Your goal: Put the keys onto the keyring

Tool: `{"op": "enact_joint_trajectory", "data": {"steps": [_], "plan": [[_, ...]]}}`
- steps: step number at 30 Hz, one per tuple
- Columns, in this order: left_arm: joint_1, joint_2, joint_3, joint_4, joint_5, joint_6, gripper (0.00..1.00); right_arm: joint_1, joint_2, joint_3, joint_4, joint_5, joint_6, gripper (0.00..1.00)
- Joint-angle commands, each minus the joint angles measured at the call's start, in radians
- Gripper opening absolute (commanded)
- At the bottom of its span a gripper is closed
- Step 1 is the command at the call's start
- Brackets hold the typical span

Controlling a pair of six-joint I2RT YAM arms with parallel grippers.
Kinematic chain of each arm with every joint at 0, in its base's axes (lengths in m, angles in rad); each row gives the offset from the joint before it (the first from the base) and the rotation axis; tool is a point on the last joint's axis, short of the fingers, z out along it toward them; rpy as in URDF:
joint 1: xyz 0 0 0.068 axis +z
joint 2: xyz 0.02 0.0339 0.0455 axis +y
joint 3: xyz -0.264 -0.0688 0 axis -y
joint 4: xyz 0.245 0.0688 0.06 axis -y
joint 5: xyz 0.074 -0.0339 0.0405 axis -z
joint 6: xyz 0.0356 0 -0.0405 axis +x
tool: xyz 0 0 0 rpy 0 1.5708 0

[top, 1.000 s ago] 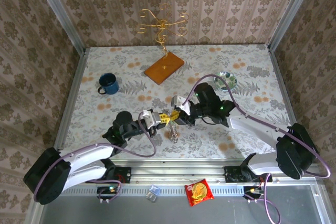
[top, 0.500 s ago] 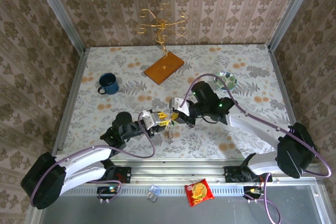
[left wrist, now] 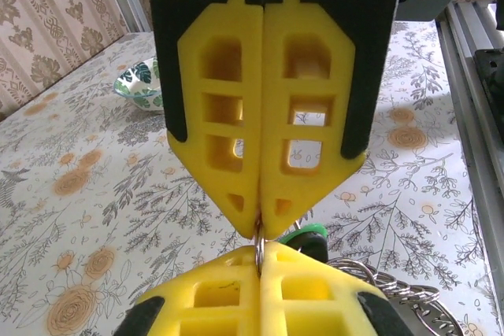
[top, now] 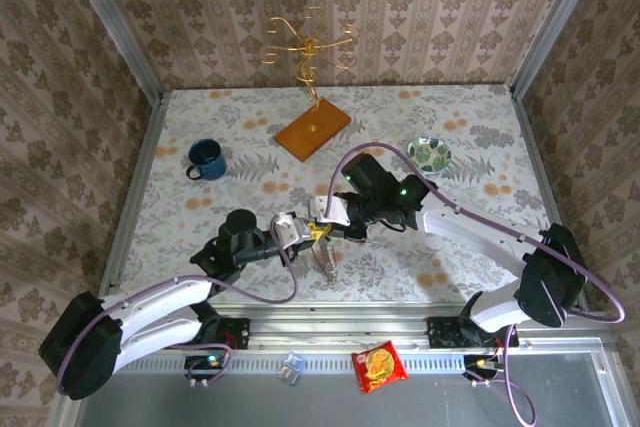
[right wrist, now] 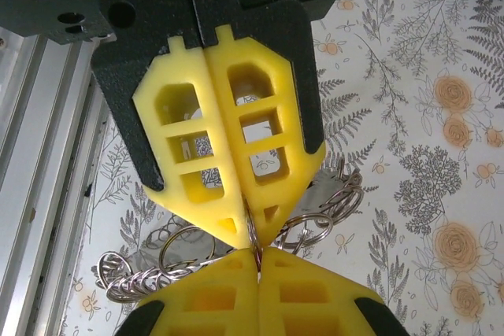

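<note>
My left gripper [top: 311,233] and my right gripper [top: 329,220] meet tip to tip above the front middle of the table. Both are shut on the same thin silvery keyring [left wrist: 258,243]. In the left wrist view my gripper [left wrist: 260,256] pinches the wire from below and the right one clamps it from above. The green-headed key [left wrist: 309,234] peeks out just behind the tips, over a dark head. In the right wrist view the keyring [right wrist: 253,235] runs into my shut gripper [right wrist: 257,261]. A bundle of small rings [right wrist: 142,277] hangs below the grippers, also visible as a bundle [top: 325,259].
A blue mug [top: 205,159] stands at the left. A green-patterned bowl [top: 428,153] sits at the right. The gold wire stand on its wooden board [top: 313,129] is at the back. A snack packet [top: 378,365] lies beyond the front rail.
The right arm has swung left, but the meeting point of the two grippers stays about where it was. The hanging bundle hardly moved. The left gripper stays shut; the right one has closed.
</note>
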State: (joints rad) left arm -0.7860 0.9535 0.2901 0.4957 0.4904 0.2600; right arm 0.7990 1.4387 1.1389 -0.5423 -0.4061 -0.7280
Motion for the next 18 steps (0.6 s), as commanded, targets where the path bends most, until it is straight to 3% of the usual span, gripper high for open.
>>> {"op": "enact_joint_trajectory", "data": {"steps": [1,3,5,18], "plan": [[-0.003,-0.009,0.033,-0.013,0.007,0.021,0.0,-0.01,-0.069,-0.017,0.053,-0.082,0.041,0.13],[-0.004,-0.013,0.024,0.008,0.006,0.015,0.0,-0.044,-0.098,-0.073,0.128,-0.115,0.096,0.25],[-0.004,-0.017,0.015,0.031,0.01,0.011,0.0,-0.075,-0.114,-0.117,0.185,-0.145,0.146,0.3],[-0.003,-0.015,-0.006,0.096,-0.021,0.002,0.0,-0.087,-0.103,-0.189,0.272,-0.177,0.301,0.31]]}}
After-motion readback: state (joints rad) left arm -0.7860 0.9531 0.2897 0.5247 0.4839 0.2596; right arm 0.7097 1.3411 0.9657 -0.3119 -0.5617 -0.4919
